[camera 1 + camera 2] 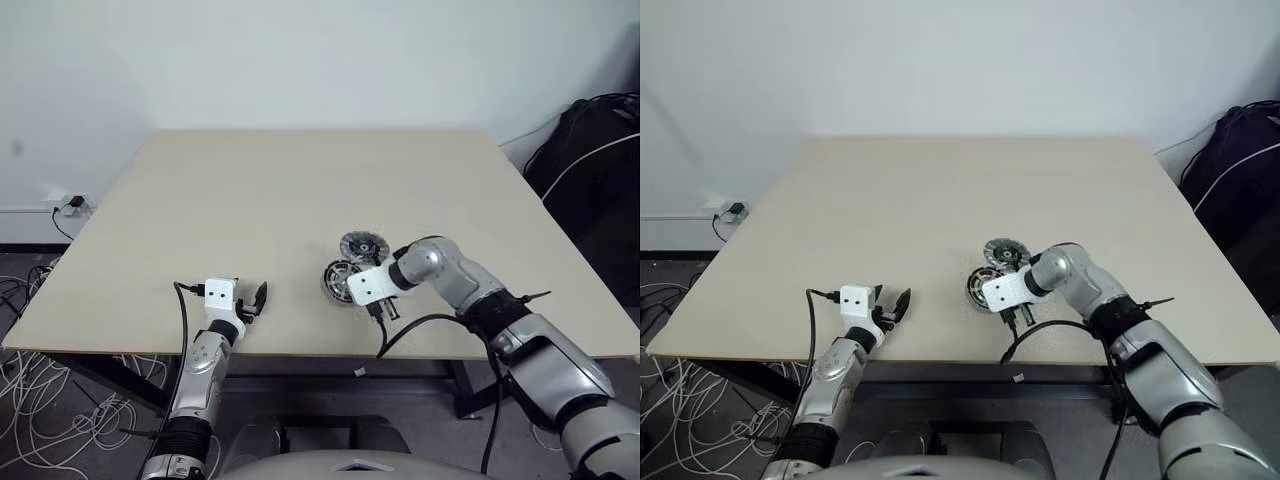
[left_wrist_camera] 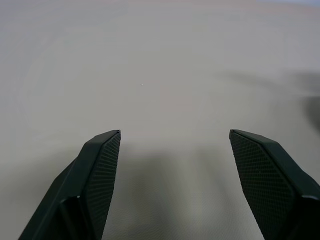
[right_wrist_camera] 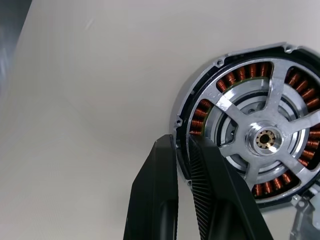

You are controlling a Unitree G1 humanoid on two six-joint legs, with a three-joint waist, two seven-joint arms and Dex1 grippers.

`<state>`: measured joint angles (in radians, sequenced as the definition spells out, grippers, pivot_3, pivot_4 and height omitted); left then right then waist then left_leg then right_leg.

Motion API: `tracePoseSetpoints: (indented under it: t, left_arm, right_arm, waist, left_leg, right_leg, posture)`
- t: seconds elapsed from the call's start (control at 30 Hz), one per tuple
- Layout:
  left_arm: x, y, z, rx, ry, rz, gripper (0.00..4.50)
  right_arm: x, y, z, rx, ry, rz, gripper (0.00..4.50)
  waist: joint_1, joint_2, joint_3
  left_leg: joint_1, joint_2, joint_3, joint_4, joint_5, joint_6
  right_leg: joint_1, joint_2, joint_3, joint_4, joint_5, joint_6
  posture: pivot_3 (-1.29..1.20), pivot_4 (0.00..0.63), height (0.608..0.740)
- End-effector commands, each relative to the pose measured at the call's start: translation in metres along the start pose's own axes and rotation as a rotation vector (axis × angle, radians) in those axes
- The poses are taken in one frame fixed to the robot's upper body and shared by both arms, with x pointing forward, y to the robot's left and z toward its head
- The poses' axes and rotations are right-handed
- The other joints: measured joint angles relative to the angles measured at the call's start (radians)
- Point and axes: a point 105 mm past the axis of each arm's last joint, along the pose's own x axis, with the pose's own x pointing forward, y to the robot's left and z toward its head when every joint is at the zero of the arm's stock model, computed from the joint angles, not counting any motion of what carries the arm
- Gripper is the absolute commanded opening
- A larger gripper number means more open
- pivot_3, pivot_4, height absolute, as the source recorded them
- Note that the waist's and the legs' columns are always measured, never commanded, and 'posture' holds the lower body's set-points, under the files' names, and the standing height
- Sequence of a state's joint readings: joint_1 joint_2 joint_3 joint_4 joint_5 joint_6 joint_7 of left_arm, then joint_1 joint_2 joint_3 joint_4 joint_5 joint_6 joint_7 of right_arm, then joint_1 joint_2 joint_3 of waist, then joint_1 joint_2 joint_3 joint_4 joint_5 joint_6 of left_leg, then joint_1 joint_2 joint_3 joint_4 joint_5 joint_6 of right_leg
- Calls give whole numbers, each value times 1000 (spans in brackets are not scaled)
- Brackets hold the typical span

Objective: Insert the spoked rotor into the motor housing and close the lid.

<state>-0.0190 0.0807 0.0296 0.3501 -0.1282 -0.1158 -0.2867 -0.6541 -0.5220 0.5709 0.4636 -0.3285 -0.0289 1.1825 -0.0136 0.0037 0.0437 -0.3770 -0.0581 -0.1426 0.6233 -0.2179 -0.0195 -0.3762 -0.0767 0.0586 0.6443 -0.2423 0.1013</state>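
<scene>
Evidently nips with the right gripper [image 3: 182, 139] at the near rim of the motor housing [image 3: 227, 80], ribbed black fingers drawn almost together, only a slit between them, seemingly pinched on that thin rim. Probably grips there to steady or nudge the casing rather than to lift it. Points steeply down at the housing from its near side.

Finds the spoked rotor [image 3: 265, 139] already seated inside the housing: flat bright silver spokes spreading from a small brass-coloured hub, laid over the windings and centred in the ring. Looks fully dropped in, though cannot confirm depth. Shows copper-orange coils packed side by side around the housing's dark inner wall, with a thin pale metal flange and small screw ears outside.

Leaves the lid [image 1: 361, 245] lying flat just beyond the housing, touching or nearly touching it: a round grey metal disc with darker rings at its centre. Judging by that, leaves only the lid-closing step to do.

Holds the left gripper [image 2: 175, 134] well to the left of the housing, jaws spread wide and empty over the bare matte beige table [image 1: 250, 200], presumably parked out of the way.
</scene>
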Motion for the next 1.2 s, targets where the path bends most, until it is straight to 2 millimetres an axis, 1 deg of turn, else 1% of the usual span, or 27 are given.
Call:
tracePoseSetpoints:
  t: [0.03, 0.17, 0.3, 0.37, 0.47, 0.6, 0.73, 0.83, 0.97, 1.2]
  left_arm:
    - [2, 0, 12, 7, -44, -5, 3670]
    - [2, -2, 11, 1, -41, -9, 3670]
    - [3, -4, 10, -4, -38, -17, 3670]
    - [3, -5, 10, -4, -36, -20, 3670]
    - [4, -5, 10, -7, -35, -23, 3670]
    - [4, -6, 9, -11, -33, -27, 3670]
    - [4, -6, 8, -15, -30, -27, 3670]
    - [4, -6, 7, -18, -28, -28, 3670]
    - [4, -7, 7, -20, -27, -30, 3670]
    - [3, -6, 6, -21, -25, -26, 3670]
  right_arm:
    - [-21, -27, 26, 109, -73, -143, 127]
    - [-33, -33, 31, 207, -54, -213, 127]
    - [-44, -34, 35, 319, -34, -254, 127]
    - [-48, -32, 36, 376, -20, -260, 127]
    - [-54, -28, 38, 411, -5, -257, 127]
    - [-63, -25, 35, 492, 21, -260, 127]
    - [-72, -14, 39, 632, 13, -188, 127]
    - [-72, -7, 43, 687, 10, -145, 127]
    - [-68, -4, 46, 712, 11, -134, 127]
    - [-46, 0, 53, 835, -20, -45, 127]
  waist:
    - [0, 0, 0]
    - [4, 0, 0]
    - [6, 0, 0]
    - [6, 0, 0]
    - [6, 0, 0]
    - [4, 0, 0]
    - [3, 0, 0]
    - [3, 0, 0]
    - [3, 0, 0]
    - [2, 0, 0]
  left_leg:
    - [0, 0, 0, 0, 0, 0]
    - [-1, 0, 0, 0, 0, 0]
    - [-1, -1, 0, 0, 0, 0]
    - [-1, 0, 0, 0, 0, 0]
    - [-2, 0, 0, 0, 0, 0]
    - [-2, 0, 0, 0, 0, 0]
    - [-3, 0, 0, 0, 0, 0]
    - [-4, 0, 0, 0, 0, 0]
    - [-4, 0, 0, 0, 0, 0]
    - [-4, 0, 0, 0, 0, 0]
  right_leg:
    - [0, 0, 0, 0, 0, 0]
    - [-2, 0, 0, 0, 0, 1]
    - [-5, 0, -1, -1, 0, 1]
    - [-5, 0, -1, -1, 0, 1]
    - [-6, 0, -1, -1, 0, 1]
    - [-6, -1, -1, -1, 0, 1]
    - [-6, -1, -1, -1, 0, 1]
    - [-7, -1, -1, -1, 0, 1]
    - [-8, -1, -1, -1, 0, 1]
    - [-8, -1, -1, -1, 0, 1]
  posture:
    - [0, 0, 740]
    - [0, 0, 740]
    - [0, 0, 740]
    - [0, 0, 740]
    - [0, 0, 740]
    - [0, 0, 740]
    - [0, 0, 740]
    - [0, 0, 740]
    - [0, 0, 740]
    - [0, 0, 740]
